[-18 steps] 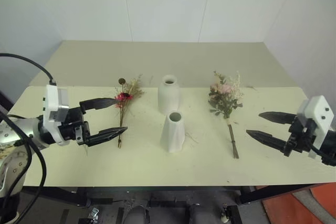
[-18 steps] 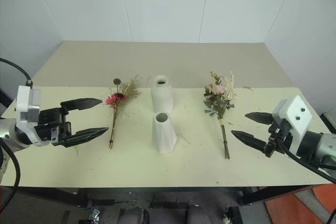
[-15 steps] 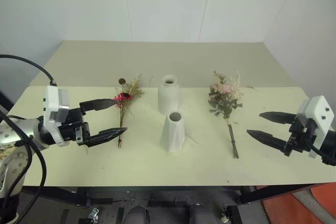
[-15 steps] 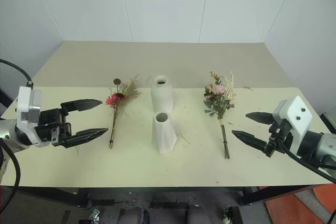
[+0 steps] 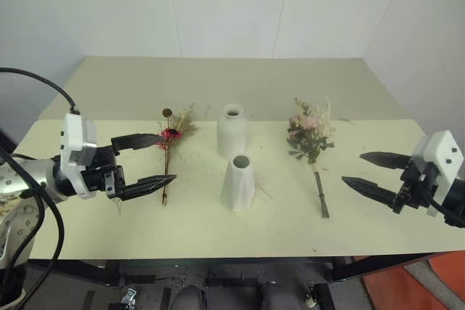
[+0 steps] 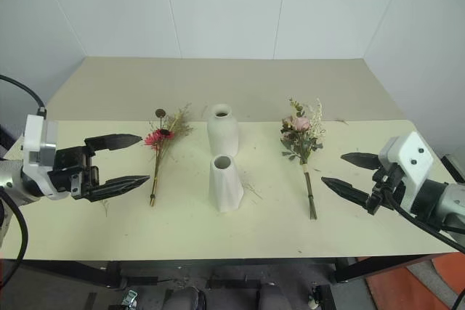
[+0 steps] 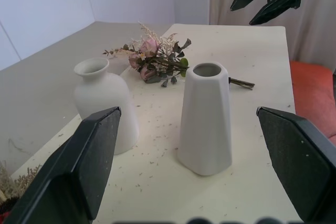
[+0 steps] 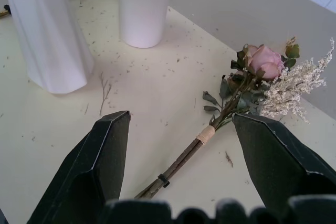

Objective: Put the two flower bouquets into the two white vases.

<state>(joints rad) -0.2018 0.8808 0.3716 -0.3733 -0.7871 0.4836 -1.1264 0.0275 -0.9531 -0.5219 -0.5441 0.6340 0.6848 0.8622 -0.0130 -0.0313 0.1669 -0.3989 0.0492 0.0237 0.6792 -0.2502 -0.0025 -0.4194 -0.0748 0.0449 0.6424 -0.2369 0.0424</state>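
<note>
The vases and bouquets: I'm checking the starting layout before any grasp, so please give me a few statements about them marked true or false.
1. Both bouquets lie flat on the table. True.
2. The pink rose bouquet already stands in the cone-shaped vase. False: it lies on the table to the robot's right of both vases, and that vase is empty.
3. The bottle-shaped vase stands farther from the robot than the cone-shaped vase. True.
4. The left end effector is shut on the magenta bouquet. False: it is open, beside the bouquet, holding nothing.
5. The right end effector is open and empty. True.
</note>
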